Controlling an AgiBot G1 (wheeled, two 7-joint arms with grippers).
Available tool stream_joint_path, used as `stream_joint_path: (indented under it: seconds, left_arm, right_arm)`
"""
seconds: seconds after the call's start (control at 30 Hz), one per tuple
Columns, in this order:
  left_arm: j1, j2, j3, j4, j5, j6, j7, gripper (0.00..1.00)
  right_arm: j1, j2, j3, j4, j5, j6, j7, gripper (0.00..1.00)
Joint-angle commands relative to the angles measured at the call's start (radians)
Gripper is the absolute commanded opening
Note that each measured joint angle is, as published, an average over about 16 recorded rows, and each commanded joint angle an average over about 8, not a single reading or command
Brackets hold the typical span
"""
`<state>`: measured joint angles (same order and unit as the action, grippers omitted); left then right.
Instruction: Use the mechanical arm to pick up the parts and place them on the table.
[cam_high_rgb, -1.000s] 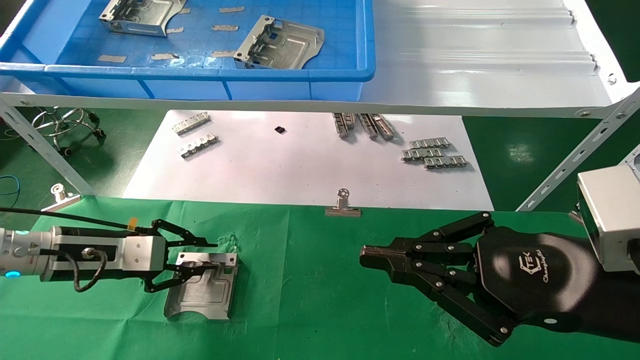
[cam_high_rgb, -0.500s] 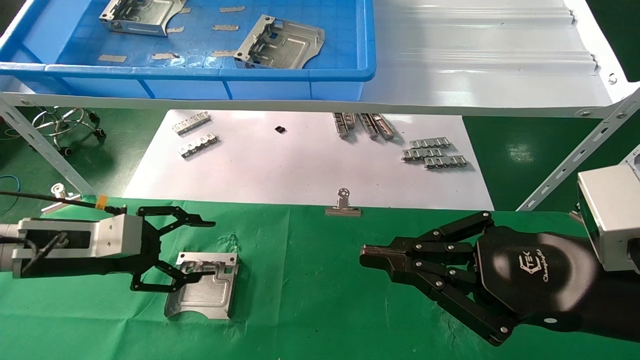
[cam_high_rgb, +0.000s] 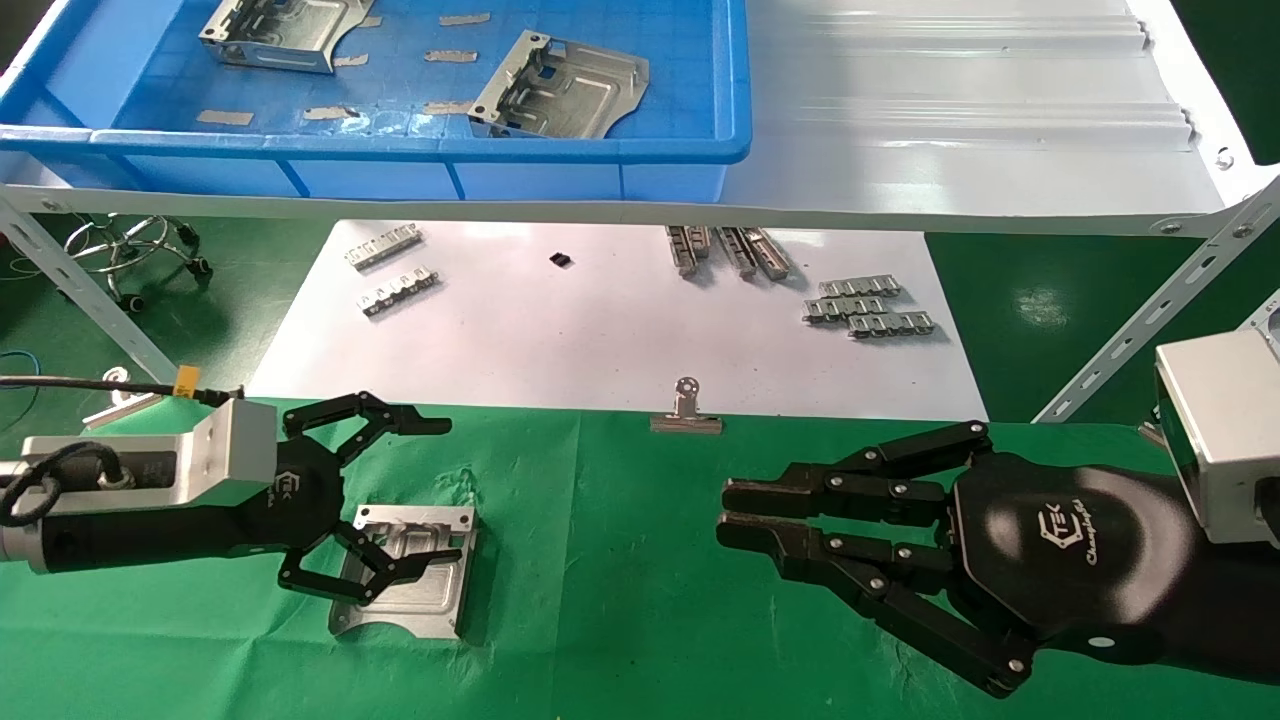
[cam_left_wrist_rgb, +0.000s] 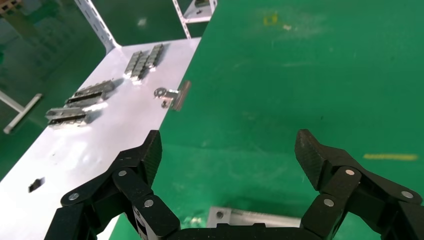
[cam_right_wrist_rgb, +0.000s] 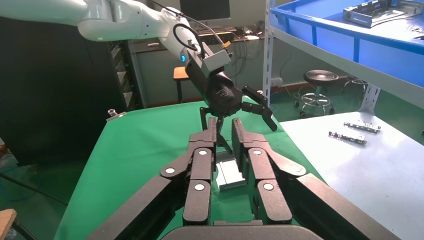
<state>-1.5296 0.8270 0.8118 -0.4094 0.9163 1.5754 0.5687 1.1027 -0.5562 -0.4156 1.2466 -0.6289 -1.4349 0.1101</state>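
One silver-grey part (cam_high_rgb: 405, 575) lies flat on the green table (cam_high_rgb: 620, 600), apart from any finger. My left gripper (cam_high_rgb: 446, 490) hovers over its left edge, wide open and empty, one finger above the part's middle. In the left wrist view the left gripper (cam_left_wrist_rgb: 230, 150) is open, with the part's tabbed edge (cam_left_wrist_rgb: 250, 220) below it. My right gripper (cam_high_rgb: 727, 510) is held high over the table right of centre, its fingers a narrow gap apart and empty. It also shows in the right wrist view (cam_right_wrist_rgb: 224, 131), with the part (cam_right_wrist_rgb: 231, 175) beyond. Two more parts (cam_high_rgb: 285, 30) (cam_high_rgb: 560, 90) lie in the blue bin (cam_high_rgb: 400, 148).
The bin stands on a pale ribbed shelf (cam_high_rgb: 950, 100) over the far side. A white sheet (cam_high_rgb: 600, 340) behind the cloth carries small ladder-like strips (cam_high_rgb: 865, 305) (cam_high_rgb: 390, 270). A binder clip (cam_high_rgb: 686, 410) holds the cloth's far edge. Slanted shelf struts stand at both sides.
My left gripper has opened wider, drawn back and turned away from the part, which stays on the cloth. My right gripper's fingers have parted slightly.
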Motion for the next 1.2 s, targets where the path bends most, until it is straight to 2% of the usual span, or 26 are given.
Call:
stream_joint_path:
  seconds: [0.03,1.2]
  left_arm:
    - [0.02,-0.009,-0.023,-0.038,-0.008,-0.003,-0.033,1.0]
    - [0.36,-0.171,-0.422,-0.693,-0.147,-0.063,-0.599,1.0]
  right_arm:
    - [0.0,0.0,0.0,0.0,0.0,0.0,0.0,1.0]
    - [0.0,0.0,0.0,0.0,0.0,0.0,0.0,1.0]
